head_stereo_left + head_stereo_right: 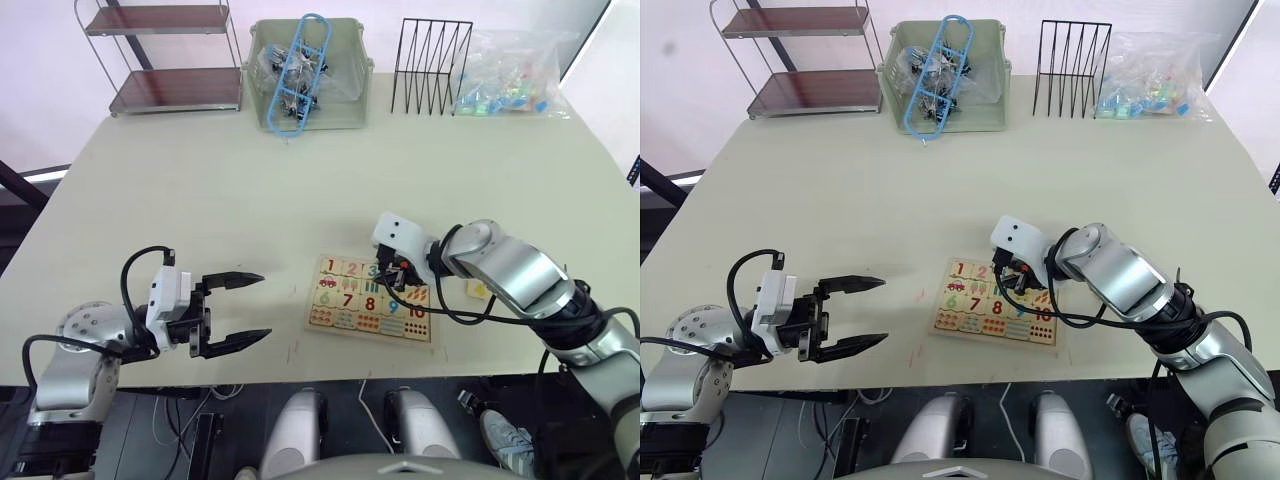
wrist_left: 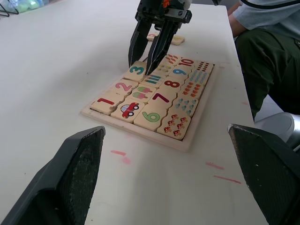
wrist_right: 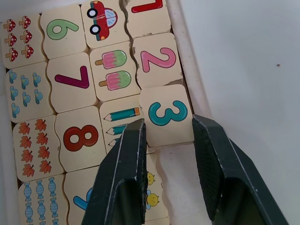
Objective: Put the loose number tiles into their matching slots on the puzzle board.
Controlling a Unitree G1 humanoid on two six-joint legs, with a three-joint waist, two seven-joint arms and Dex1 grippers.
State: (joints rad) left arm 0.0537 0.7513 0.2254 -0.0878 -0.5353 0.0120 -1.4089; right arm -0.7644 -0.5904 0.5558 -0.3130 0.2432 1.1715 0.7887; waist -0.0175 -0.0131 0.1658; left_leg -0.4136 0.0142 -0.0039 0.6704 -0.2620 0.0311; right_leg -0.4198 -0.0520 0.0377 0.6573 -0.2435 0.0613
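Observation:
The puzzle board (image 1: 370, 337) lies near the table's front edge, with tiles 6 to 10 and the picture tiles seated in it. Its number row holds tile 1 (image 2: 105, 101) and tile 2 (image 3: 158, 59). My right gripper (image 3: 168, 123) reaches down over that row, shut on tile 3 (image 3: 167, 114), which sits slightly askew at its slot. The slot beyond it (image 3: 171, 165) is bare. A loose tile (image 2: 177, 40) lies on the table past the board, beside my right arm. My left gripper (image 1: 266, 305) hovers open and empty left of the board.
Along the table's back edge stand a two-tier shelf (image 1: 165, 55), a green bin (image 1: 345, 110) of clips, a black wire rack (image 1: 430, 65) and a clear bag (image 1: 510, 70). A seated person (image 2: 267, 47) is beside the table. Small red marks (image 2: 119, 153) dot the tabletop.

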